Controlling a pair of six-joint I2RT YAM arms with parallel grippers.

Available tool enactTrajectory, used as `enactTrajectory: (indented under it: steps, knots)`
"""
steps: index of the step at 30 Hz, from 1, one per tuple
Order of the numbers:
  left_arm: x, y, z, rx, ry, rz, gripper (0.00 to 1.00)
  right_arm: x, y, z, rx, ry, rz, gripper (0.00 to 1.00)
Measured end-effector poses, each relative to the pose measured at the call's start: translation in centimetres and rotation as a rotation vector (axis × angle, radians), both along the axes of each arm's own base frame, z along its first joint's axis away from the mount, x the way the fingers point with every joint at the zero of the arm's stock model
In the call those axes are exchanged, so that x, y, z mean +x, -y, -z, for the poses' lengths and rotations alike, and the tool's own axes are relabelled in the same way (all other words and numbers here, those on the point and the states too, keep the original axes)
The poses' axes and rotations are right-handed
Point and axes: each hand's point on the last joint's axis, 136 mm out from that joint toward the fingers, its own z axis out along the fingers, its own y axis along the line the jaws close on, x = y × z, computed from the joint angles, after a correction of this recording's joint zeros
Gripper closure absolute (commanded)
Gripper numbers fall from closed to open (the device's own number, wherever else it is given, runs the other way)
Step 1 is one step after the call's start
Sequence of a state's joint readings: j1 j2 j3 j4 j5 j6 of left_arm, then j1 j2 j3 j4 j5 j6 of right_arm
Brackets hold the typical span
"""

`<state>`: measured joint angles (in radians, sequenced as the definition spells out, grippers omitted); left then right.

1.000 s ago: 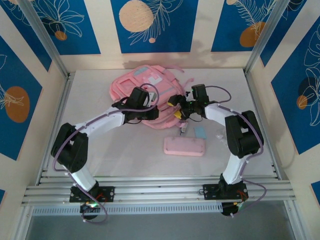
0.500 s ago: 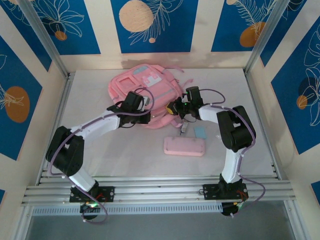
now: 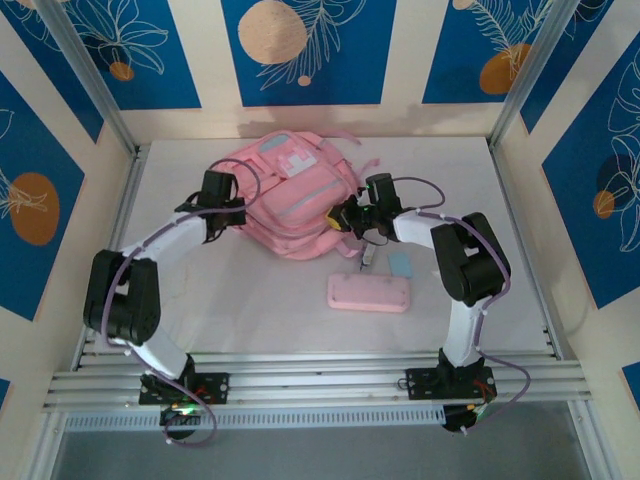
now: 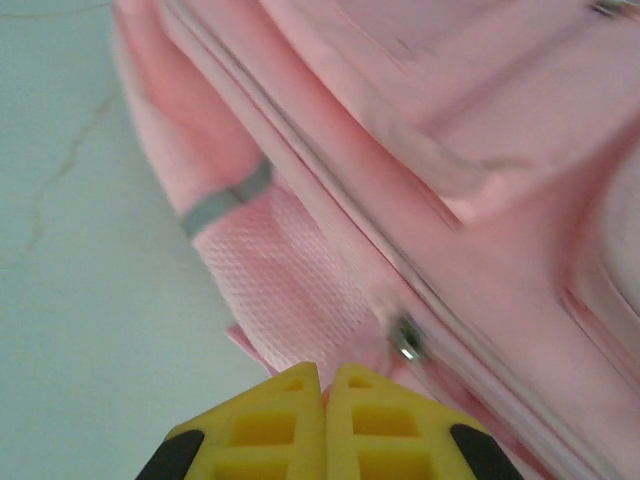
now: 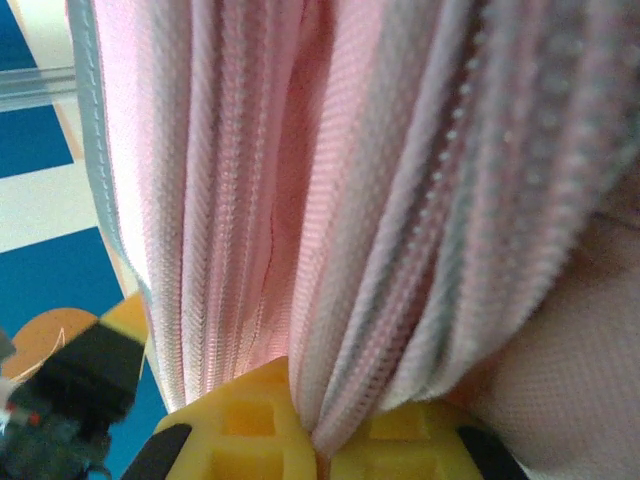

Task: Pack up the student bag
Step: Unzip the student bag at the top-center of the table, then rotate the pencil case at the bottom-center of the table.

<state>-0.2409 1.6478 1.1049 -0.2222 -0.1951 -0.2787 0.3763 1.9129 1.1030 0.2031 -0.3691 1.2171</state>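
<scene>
Opening the bag (image 3: 290, 190) was in hand. The left pincer (image 4: 322, 385) was shut and empty by its edge and the right pincer (image 5: 315, 440) clamped on zipper folds, with the bag lying between them. The next move probably called for letting go of the bag.

Bag (image 3: 290, 195): pink woven cloth, matt; ribbed weave along the folds, fine mesh on the side panel, grey cloth band. Zip pull (image 4: 405, 338): shiny metal. Fingers (image 4: 265, 430): yellow plastic, matt, moulded with square recesses. Table (image 4: 70, 300): pale, smooth, faintly veined. Case (image 3: 368, 293): pink, smooth. Rails (image 3: 300, 382): ribbed bare metal.
</scene>
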Motion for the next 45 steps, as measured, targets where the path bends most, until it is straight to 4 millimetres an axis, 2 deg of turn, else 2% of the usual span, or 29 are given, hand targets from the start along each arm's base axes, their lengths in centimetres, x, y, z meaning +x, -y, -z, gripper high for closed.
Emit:
enactTrajectory:
  steps: [2,3,4,5,6,7,8,10,11,15,19,22,25,30,35,37,42,45]
  knots:
    - [1.1,-1.7,0.2,0.025,0.003,-0.055,1.00,-0.2,-0.9,-0.3,0.005,0.002,-0.014,1.00]
    - [1.3,-2.4,0.4,0.030,0.002,-0.072,0.96,-0.2,-1.1,-0.4,0.008,0.003,-0.018,1.00]
    - [1.4,-2.9,0.5,0.034,-0.001,-0.084,0.81,-0.1,-1.4,-0.5,0.011,0.005,-0.024,0.90]
    - [1.3,-3.2,0.6,0.033,-0.005,-0.092,0.64,0.1,-1.7,-0.7,0.015,0.007,-0.031,0.75]
    - [1.3,-3.4,0.6,0.026,-0.008,-0.099,0.52,0.2,-1.9,-0.9,0.019,0.012,-0.039,0.62]
    - [1.3,-3.3,0.6,0.013,-0.008,-0.098,0.42,0.0,-2.3,-1.2,0.027,0.018,-0.062,0.49]
    - [1.2,-2.9,0.6,-0.009,-0.012,-0.090,0.33,-0.3,-2.8,-1.7,0.036,0.030,-0.093,0.32]
    - [0.8,-2.0,0.4,-0.053,-0.017,-0.066,0.10,-0.7,-3.8,-2.8,0.034,0.068,-0.155,0.06]
    - [0.4,-1.4,0.2,-0.076,-0.017,-0.049,0.02,-1.0,-4.0,-3.4,0.019,0.091,-0.186,0.00]
    - [-1.3,0.7,-1.8,-0.147,0.008,0.013,0.00,-2.9,-3.2,-6.2,-0.092,0.185,-0.265,0.01]
    - [-2.8,2.9,-4.0,-0.223,0.045,0.082,0.00,-4.4,0.0,-9.0,-0.249,0.271,-0.255,0.01]
    - [-3.5,3.9,-4.7,-0.266,0.063,0.114,0.00,-5.4,3.0,-9.4,-0.356,0.290,-0.215,0.00]
    - [-3.8,4.8,-4.6,-0.288,0.076,0.135,0.00,-6.6,6.2,-7.7,-0.451,0.242,-0.175,0.01]
    - [-4.5,7.0,-4.5,-0.293,0.073,0.187,0.00,-8.2,9.8,-3.8,-0.576,0.102,-0.142,0.05]
    - [-4.7,8.9,-4.6,-0.296,0.068,0.233,0.00,-9.9,11.2,-1.2,-0.653,0.022,-0.159,0.03]
    - [-4.8,9.5,-4.6,-0.298,0.067,0.247,0.00,-10.9,11.9,-0.1,-0.690,-0.006,-0.180,0.01]
    - [-5.0,10.9,-4.4,-0.328,0.057,0.288,0.00,-13.7,13.2,2.9,-0.732,-0.066,-0.252,0.00]
    - [-5.1,11.4,-3.9,-0.341,0.038,0.299,0.00,-13.7,14.2,3.3,-0.740,-0.061,-0.249,0.01]
